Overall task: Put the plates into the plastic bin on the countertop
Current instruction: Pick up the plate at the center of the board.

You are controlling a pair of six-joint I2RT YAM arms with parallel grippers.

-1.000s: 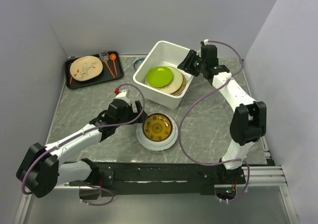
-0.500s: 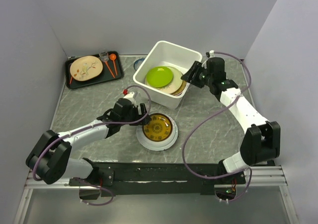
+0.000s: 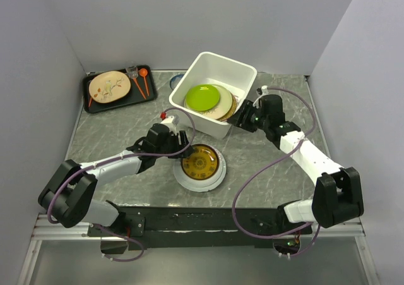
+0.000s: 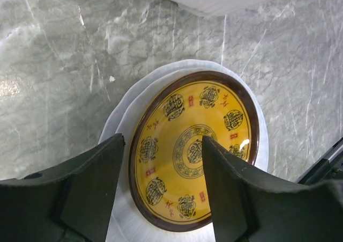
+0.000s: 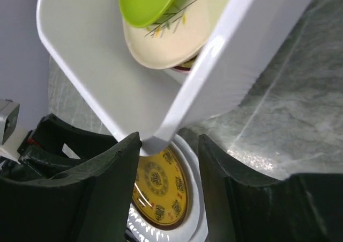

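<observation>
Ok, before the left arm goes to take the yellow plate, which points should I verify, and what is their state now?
1. Left gripper is open and holds nothing: ok.
2. Yellow plate lies under it, framed between the jaws in the wrist view: ok.
3. Height of the gripper above the plate's rim: cannot tell.
4. Yellow plate rests in a white plate; whether it will lift alone: cannot tell.
5. Plastic bin has room above the lime green plate: ok.
6. Right gripper is open, outside the bin at its near corner; whether it touches the bin: cannot tell.
</observation>
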